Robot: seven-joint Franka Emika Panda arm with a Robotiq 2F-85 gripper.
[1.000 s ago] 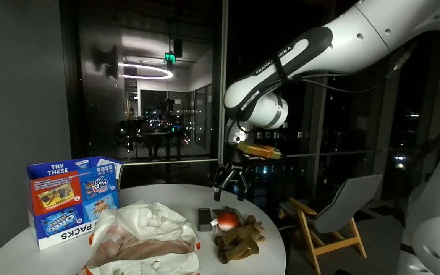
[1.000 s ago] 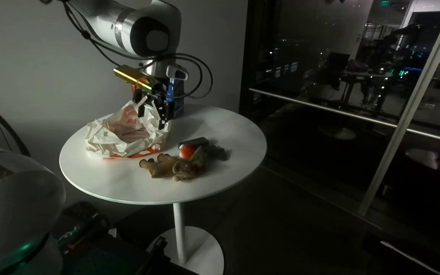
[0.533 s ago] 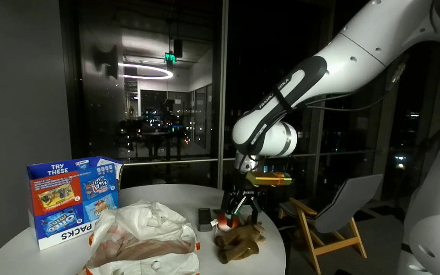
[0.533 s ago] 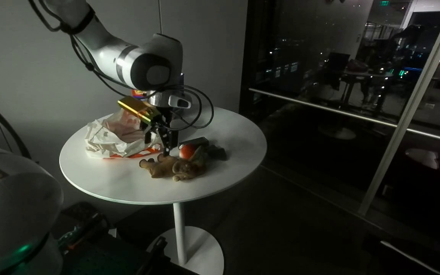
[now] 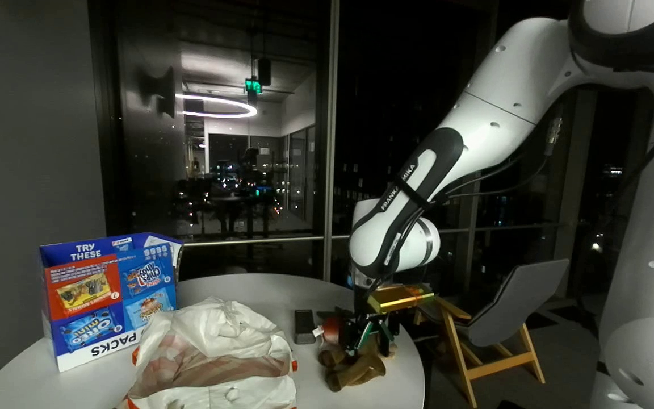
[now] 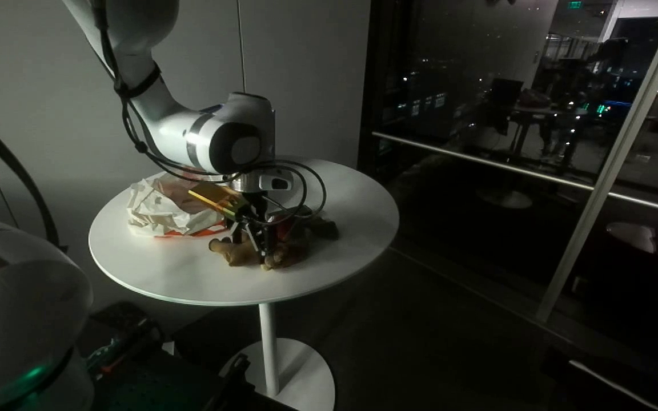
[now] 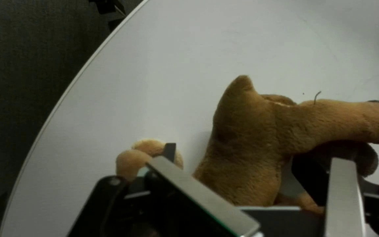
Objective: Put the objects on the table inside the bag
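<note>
Spread wide and clasping nothing, the black two-fingered gripper [image 7: 237, 164] is straddling the torso of a soft brown plush animal [image 7: 247, 148], which is lying beneath it on the round white table [image 6: 157, 268]; one finger is standing beside the dark-tipped legs, the other across the torso from it; the step in hand, I judge, is picking up this toy, and doing it well is probably calling for both pads low against the torso, squeezing evenly until the plush is yielding, then lifting straight; pinching only a leg would be inviting a slip; just beside the gripper a round red object with a white tag [image 5: 332, 329] is sitting, so sideways sweeps would be risking a knock; a dark rectangular block [image 5: 304, 326] is lying just past it; off the leg-side finger, near the gripper, a wrinkled white plastic bag with orange-red print [image 5: 222, 324] is gaping upward; in an exterior view the white jointed arm [image 5: 508, 108] is sloping down from a raised elbow, wrist bent, the gripper pointing almost straight down.
</note>
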